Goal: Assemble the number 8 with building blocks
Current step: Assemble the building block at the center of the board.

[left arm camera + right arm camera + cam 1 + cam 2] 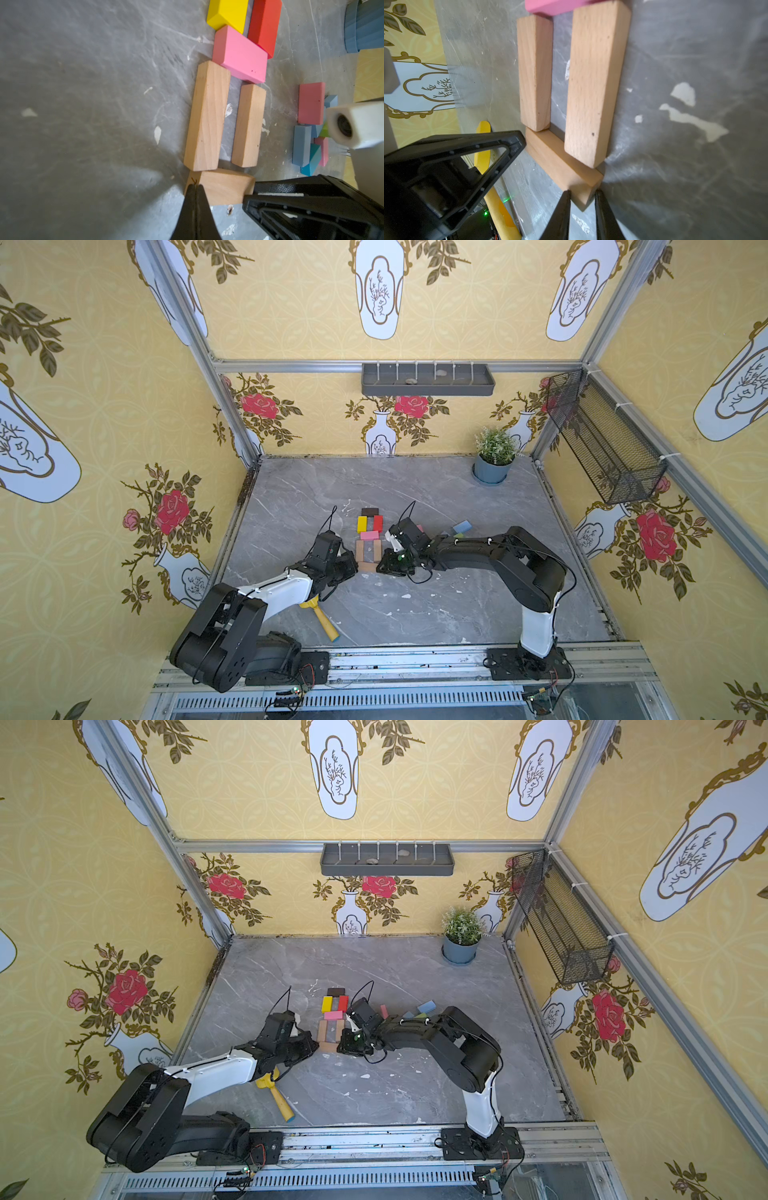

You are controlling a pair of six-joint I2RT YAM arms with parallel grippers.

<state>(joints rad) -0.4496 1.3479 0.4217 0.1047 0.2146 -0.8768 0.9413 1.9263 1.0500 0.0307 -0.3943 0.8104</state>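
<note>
The building blocks lie flat in a figure mid-table: a dark brown one farthest, then yellow and red side by side, a pink crosspiece and two parallel tan ones. A third tan block lies across their near ends. My left gripper is shut and empty, its tips touching one end of this block. My right gripper is shut on the block's other end, one finger on each side. Spare pink, blue and teal blocks lie piled to the right.
A yellow toy shovel lies partly under my left arm near the front edge. A potted plant stands in the far right corner. A wire basket hangs on the right wall and a grey tray on the back wall.
</note>
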